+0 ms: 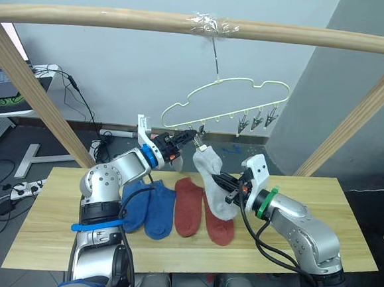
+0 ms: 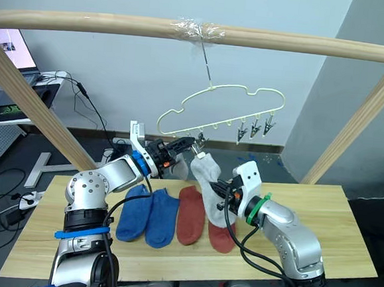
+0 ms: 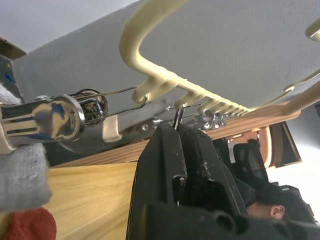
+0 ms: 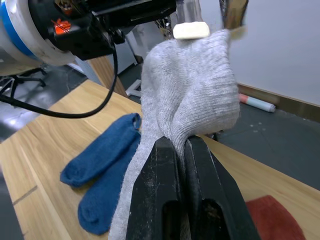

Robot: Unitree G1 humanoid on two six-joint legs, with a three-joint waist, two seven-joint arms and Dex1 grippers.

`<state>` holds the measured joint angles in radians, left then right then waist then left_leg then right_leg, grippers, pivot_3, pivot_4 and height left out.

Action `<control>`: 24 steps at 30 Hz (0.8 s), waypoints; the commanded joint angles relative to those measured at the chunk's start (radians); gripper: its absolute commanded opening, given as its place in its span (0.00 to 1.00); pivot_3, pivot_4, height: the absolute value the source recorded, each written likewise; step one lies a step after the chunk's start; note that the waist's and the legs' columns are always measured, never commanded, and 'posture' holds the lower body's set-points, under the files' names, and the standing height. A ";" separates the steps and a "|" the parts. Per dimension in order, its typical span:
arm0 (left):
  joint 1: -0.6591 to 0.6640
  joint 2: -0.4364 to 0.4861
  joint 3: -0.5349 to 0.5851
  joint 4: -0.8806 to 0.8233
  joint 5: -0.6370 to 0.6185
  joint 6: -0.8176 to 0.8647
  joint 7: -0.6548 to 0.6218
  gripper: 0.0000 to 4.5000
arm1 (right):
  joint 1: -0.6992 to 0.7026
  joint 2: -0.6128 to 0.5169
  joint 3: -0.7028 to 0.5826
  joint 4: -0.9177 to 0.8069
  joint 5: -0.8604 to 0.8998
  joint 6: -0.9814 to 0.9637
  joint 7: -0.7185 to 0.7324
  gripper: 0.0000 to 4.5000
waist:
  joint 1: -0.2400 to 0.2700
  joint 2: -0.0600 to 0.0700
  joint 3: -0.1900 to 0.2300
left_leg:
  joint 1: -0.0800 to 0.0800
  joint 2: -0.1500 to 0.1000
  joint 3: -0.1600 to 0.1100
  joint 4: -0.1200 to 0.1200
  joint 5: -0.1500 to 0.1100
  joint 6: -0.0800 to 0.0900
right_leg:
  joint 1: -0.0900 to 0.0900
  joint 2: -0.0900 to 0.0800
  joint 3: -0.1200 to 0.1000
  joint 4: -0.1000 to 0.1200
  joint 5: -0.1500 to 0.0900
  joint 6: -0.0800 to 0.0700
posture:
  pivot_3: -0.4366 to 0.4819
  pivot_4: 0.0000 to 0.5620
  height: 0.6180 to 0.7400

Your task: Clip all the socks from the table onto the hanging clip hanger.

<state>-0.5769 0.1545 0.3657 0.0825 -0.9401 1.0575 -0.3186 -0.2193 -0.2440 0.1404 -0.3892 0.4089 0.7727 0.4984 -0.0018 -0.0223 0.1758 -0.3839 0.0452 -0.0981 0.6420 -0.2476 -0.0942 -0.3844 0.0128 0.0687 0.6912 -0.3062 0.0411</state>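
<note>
Item: grey sock (image 1: 210, 178), pinched in the closed fingers of the right gripper (image 4: 181, 150), its cuff raised to a metal clip (image 3: 60, 117) at the left end of the clip hanger (image 1: 229, 96). Left gripper (image 1: 184, 140) squeezed shut on that clip's handles. On the table (image 1: 345, 222): two blue socks (image 1: 150, 207), two rust red socks (image 1: 200, 214). Handling advice: feed the cuff fully between the clip's teeth before the left gripper lets go; right gripper lets go last.

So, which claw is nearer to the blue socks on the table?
Left. The left claw is raised at the clip hanger, above and behind the blue socks; the right claw, holding the grey sock, is past the red socks.
</note>
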 commanded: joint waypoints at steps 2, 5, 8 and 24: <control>0.010 0.009 -0.018 -0.016 -0.005 -0.001 -0.007 0.00 | -0.034 0.008 -0.006 -0.003 0.006 -0.022 -0.007 0.01 | 0.000 0.000 0.000 | 0.000 0.000 0.000 0.000 0.000 0.000 | 0.000 0.000 0.000 -0.001 0.000 0.000 | 0.60 0.24 1.00; 0.012 0.010 -0.015 -0.024 -0.023 0.014 -0.009 0.00 | -0.046 0.013 -0.011 -0.001 0.009 -0.020 -0.014 0.01 | 0.000 0.000 0.000 | 0.000 0.000 0.000 0.000 0.000 0.000 | 0.000 0.000 0.000 -0.001 0.000 0.000 | 0.60 0.24 1.00; 0.016 0.017 -0.024 -0.027 -0.010 0.004 -0.018 0.00 | -0.055 0.018 -0.017 0.002 0.016 -0.017 -0.018 0.01 | 0.000 0.000 0.000 | 0.000 0.000 0.000 -0.001 0.000 0.000 | 0.000 0.000 0.000 -0.002 0.000 -0.001 | 0.60 0.24 1.00; 0.021 0.038 -0.012 -0.044 -0.030 0.008 -0.033 0.85 | -0.057 0.040 0.014 -0.004 0.020 -0.003 -0.030 0.00 | 0.001 0.000 0.000 | -0.007 0.000 -0.001 -0.003 0.000 0.000 | -0.004 0.000 -0.001 -0.006 0.001 -0.002 | 0.60 0.24 1.00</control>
<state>-0.5483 0.1765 0.3526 0.0790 -0.9442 1.0634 -0.3393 -0.2613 -0.2116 0.1506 -0.3680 0.4144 0.7731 0.4716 -0.0010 -0.0222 0.1758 -0.3904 0.0455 -0.0990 0.6390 -0.2476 -0.0942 -0.3882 0.0125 0.0672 0.6844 -0.3048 0.0390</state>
